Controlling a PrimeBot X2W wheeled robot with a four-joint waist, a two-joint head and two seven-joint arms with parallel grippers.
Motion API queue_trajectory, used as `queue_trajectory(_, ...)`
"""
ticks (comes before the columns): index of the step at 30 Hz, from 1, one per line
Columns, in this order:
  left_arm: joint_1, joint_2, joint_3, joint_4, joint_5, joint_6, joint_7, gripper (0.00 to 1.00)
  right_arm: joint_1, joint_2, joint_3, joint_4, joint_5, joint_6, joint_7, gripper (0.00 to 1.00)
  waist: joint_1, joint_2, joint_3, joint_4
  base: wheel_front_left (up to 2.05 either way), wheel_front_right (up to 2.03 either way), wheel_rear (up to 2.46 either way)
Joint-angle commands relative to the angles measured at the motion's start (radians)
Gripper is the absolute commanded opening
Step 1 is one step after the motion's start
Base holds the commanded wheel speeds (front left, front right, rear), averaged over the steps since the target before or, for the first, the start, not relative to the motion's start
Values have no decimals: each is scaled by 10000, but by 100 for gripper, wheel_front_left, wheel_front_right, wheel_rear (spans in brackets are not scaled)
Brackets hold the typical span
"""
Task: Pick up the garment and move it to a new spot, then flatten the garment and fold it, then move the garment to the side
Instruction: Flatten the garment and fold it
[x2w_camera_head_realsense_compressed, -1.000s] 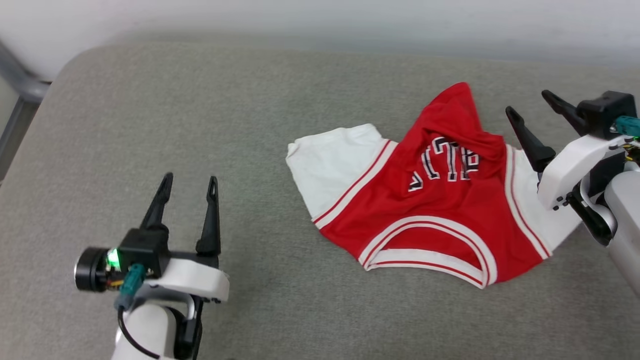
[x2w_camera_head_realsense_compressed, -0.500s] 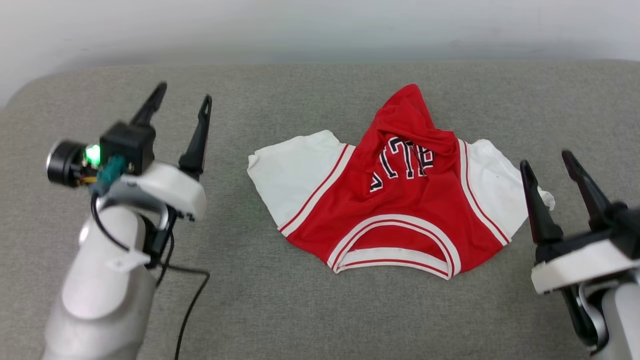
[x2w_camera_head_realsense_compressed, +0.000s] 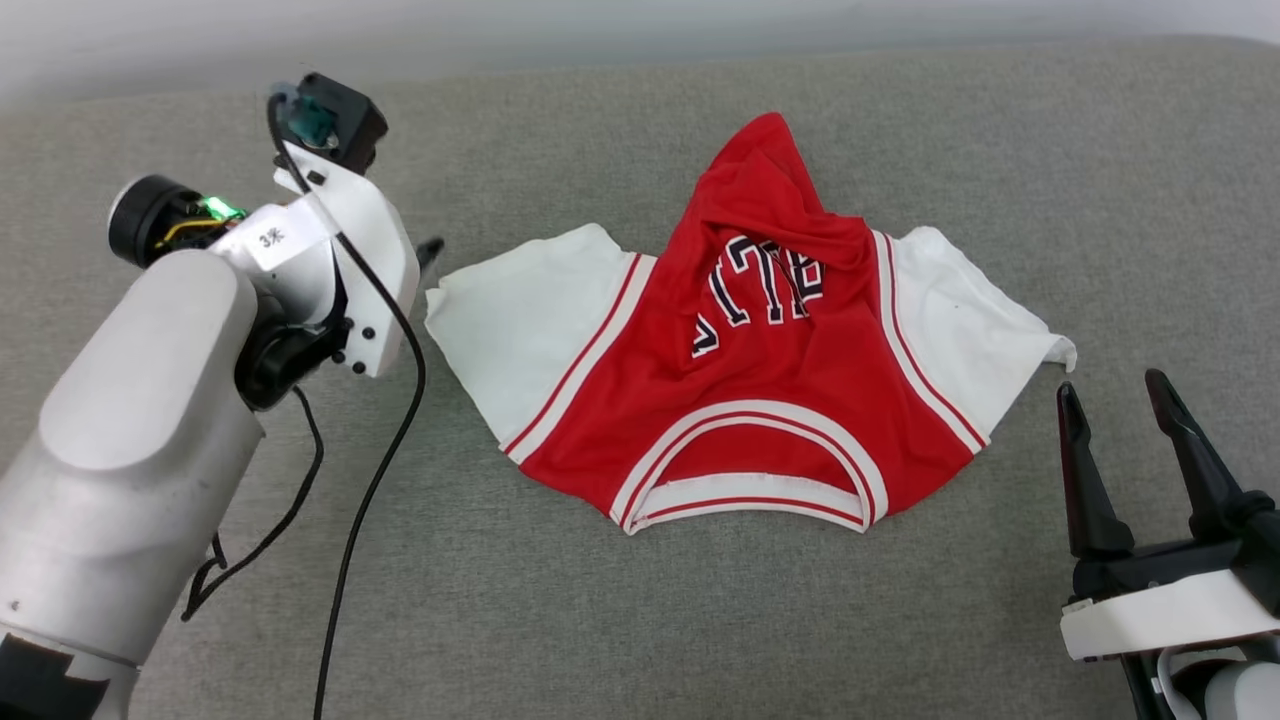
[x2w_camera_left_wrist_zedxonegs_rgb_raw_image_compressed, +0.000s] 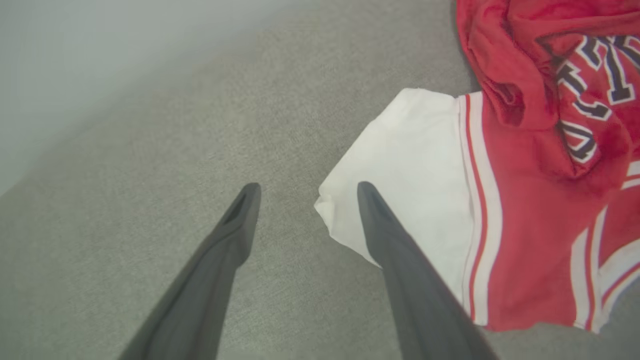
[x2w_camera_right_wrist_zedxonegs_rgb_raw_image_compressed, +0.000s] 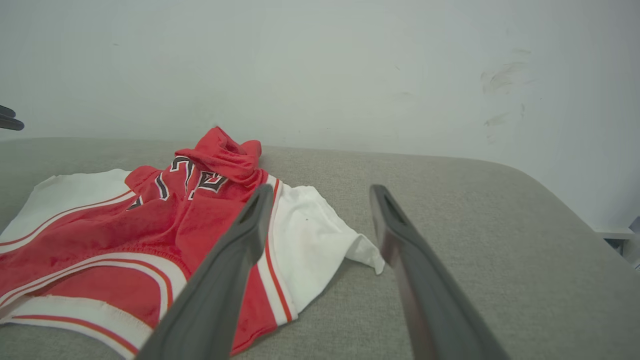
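Relative to the garment (x2w_camera_head_realsense_compressed: 760, 400), the left end effector (x2w_camera_left_wrist_zedxonegs_rgb_raw_image_compressed: 307, 187) has come up beside the white left sleeve (x2w_camera_left_wrist_zedxonegs_rgb_raw_image_compressed: 410, 170), and the right end effector (x2w_camera_head_realsense_compressed: 1113, 385) has drawn back from the right sleeve (x2w_camera_head_realsense_compressed: 960, 310); both stand wide open, holding nothing. Lying in the middle of the grey cushioned surface (x2w_camera_head_realsense_compressed: 600, 620), collar toward the robot, the garment has its sleeves spread but its red lower part is bunched over the lettering. Flattening looks barely begun, so folding and the move aside are still left.

Bare indoor room: grey fabric-covered cushion (x2w_camera_head_realsense_compressed: 700, 620) against a scuffed, plain white wall (x2w_camera_right_wrist_zedxonegs_rgb_raw_image_compressed: 320, 65).
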Motion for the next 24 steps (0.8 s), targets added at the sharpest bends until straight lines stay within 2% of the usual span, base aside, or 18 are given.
queue_trajectory(1,-247,128,-307,102,-385,-4,459,100,-122,57,42,-81,-27,-9,8,100,1,0,182,-130,0,0,0)
queue_trajectory(5,-631,392,-1094,385,-1109,-3,1472,100,-337,9,173,-65,-76,-7,31,100,1,0,469,-272,0,0,0)
queue_trajectory(8,-887,442,-1598,663,-1379,-4,1788,100,-487,-2,279,-19,-90,-7,6,100,1,0,717,-366,0,0,0)
queue_trajectory(13,-1132,449,-2190,1235,-1688,-5,1701,100,-775,42,460,85,-150,-9,-58,100,1,0,1110,-529,0,0,0)
queue_trajectory(20,-695,465,-3248,1981,-2131,-5,1846,100,-967,84,628,304,-209,-9,-149,100,1,0,1358,-688,0,0,0)
queue_trajectory(21,-629,489,-3439,1950,-2220,-8,1858,28,-962,88,621,341,-212,-9,-151,100,1,0,1353,-685,0,0,0)
queue_trajectory(22,-572,525,-3596,1878,-2312,-11,1786,0,-947,92,615,381,-207,-9,-170,100,1,0,1328,-676,0,0,0)
queue_trajectory(24,-580,639,-3721,1714,-2438,-11,1378,0,-888,83,572,457,-203,-9,-197,100,1,0,1212,-625,0,0,0)
